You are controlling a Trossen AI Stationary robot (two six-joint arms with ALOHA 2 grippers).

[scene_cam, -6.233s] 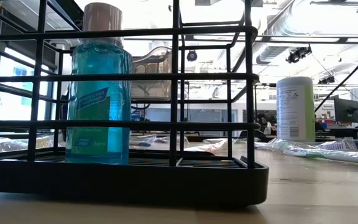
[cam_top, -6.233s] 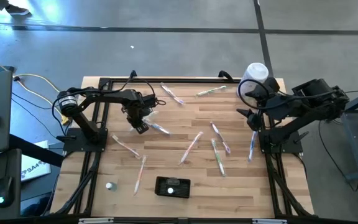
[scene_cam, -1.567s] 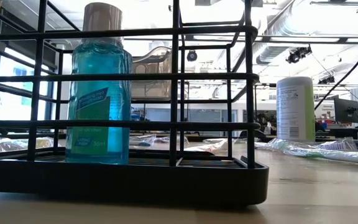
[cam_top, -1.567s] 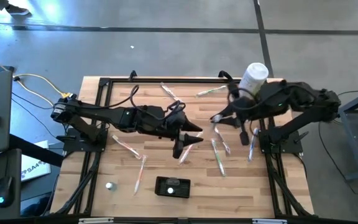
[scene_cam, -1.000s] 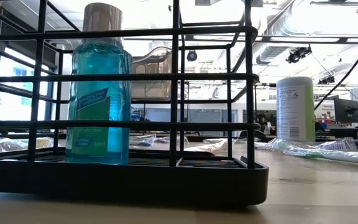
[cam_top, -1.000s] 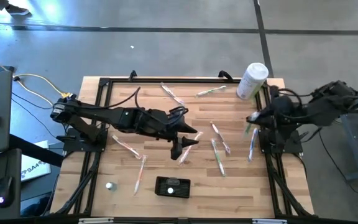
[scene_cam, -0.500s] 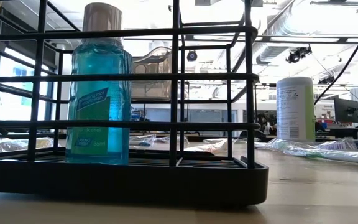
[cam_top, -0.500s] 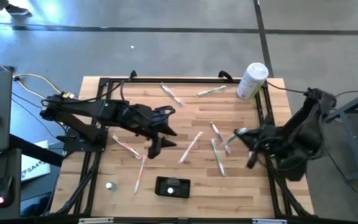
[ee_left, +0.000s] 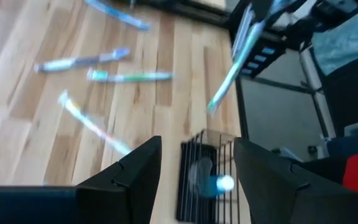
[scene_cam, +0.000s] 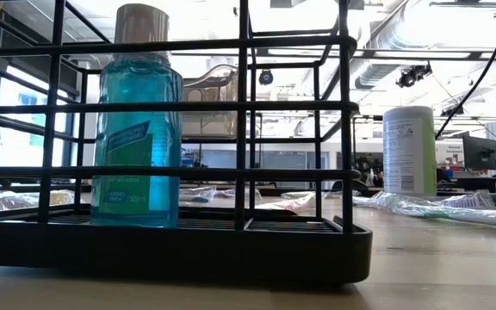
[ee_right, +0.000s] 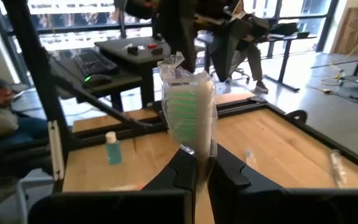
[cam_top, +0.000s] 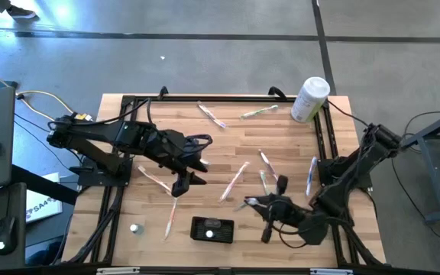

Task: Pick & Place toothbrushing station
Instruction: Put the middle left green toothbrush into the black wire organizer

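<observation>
Counter (cam_top: 205, 145) survey, left to right. Near the front-left corner stands a small blue bottle (cam_top: 135, 228). The left tool (cam_top: 183, 182) hangs over the left-centre of the counter with its fingers spread and nothing between them; a wrapped toothbrush (cam_top: 172, 212) lies just in front of it.

The toothbrushing station (cam_top: 211, 229), a low black wire rack holding a blue mouthwash bottle (scene_cam: 136, 120), sits at the middle of the front edge. It lies forward and to the right of the left tool, apart from it, and just to the left of the right tool (cam_top: 254, 204).

The right tool, high over the front-right part of the counter, is clamped on a wrapped toothbrush (ee_right: 188, 106), which stands upright above its fingers in the right wrist view. More wrapped toothbrushes lie scattered across the centre and rear; a white canister (cam_top: 309, 99) stands at the rear-right corner.

Judgement: the step in hand is the carry of the held brush toward the station. The next move calls for bringing the brush above an open compartment of the rack, clear of the wire walls, then lowering and releasing.
</observation>
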